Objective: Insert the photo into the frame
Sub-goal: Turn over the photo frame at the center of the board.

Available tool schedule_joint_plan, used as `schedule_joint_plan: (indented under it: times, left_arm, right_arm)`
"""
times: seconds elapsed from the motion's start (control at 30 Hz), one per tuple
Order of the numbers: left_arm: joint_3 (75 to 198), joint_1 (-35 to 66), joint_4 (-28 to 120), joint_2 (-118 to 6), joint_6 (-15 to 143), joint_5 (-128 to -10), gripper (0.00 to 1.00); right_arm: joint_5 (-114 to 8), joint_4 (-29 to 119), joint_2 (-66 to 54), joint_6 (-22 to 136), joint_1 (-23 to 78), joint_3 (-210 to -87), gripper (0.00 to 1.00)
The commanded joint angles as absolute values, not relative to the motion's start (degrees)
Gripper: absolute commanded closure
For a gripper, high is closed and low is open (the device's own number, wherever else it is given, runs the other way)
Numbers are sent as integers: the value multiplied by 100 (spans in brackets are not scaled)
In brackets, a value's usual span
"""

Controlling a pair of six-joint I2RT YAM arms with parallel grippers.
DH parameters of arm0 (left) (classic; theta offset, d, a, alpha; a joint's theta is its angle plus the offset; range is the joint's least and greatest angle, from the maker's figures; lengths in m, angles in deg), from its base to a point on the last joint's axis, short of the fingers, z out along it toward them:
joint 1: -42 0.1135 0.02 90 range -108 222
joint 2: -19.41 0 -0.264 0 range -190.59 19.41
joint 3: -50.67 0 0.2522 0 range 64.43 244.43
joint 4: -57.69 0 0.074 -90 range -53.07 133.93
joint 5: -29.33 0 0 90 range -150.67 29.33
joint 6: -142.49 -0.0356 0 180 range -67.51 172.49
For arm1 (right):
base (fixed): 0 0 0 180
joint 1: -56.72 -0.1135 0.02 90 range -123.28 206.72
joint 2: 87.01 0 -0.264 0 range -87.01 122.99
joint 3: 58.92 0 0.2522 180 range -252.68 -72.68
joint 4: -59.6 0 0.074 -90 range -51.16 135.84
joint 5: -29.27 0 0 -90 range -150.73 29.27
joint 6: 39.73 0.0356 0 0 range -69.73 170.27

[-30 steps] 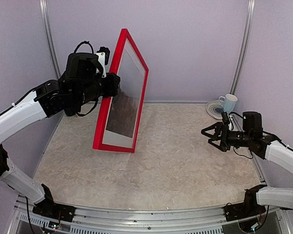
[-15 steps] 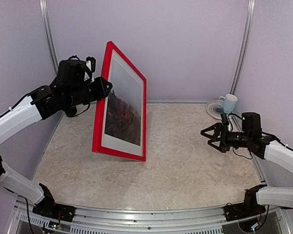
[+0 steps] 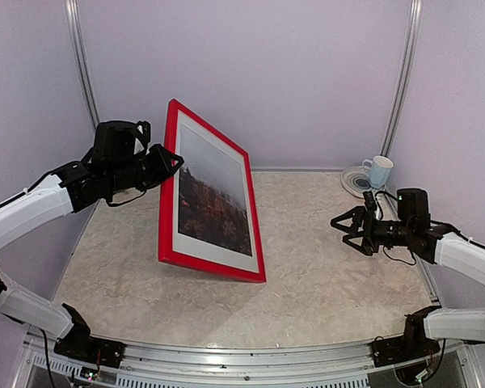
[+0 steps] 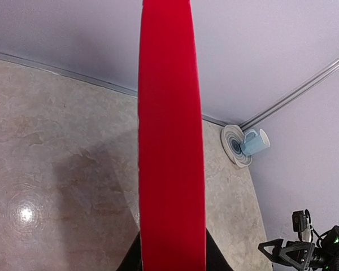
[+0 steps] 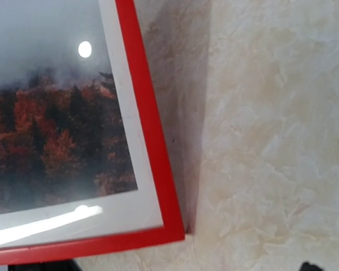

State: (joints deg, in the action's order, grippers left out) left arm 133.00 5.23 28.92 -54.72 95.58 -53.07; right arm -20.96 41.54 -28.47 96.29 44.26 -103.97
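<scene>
Top external view, counting from the near side: two grippers, one frame, one photo, one mug, one saucer. The right gripper (image 3: 344, 232) hangs at the right with its jaws spread wide, holding nothing. Mid-table (image 3: 323, 283) the frame (image 3: 211, 267) is held tilted in the air, the photo (image 3: 214, 194) inside it, the left gripper (image 3: 171, 162) clamped on its upper left edge. The left wrist view shows that red edge. The right wrist view shows orange trees and a white border (image 5: 127, 124). The mug (image 3: 380, 170) sits on the saucer (image 3: 354, 183) in the far right corner.
</scene>
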Motion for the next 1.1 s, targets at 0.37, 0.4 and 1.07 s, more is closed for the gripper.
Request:
schedule_joint_plan:
  times: [0.37,0.4,1.07]
  left_arm:
    - [12565,735,4175,-5262,10066,-6298,100]
    - [12520,747,4200,-5260,10085,-6330,100]
    - [11845,831,4840,-5732,10122,-6758,100]
  right_arm:
    - [-2083,4436,-2683,9656,4460,-10280,1]
    - [-2083,4461,-2681,9666,4461,-10263,1]
    - [-2120,4869,-2378,9693,4438,-9984,1]
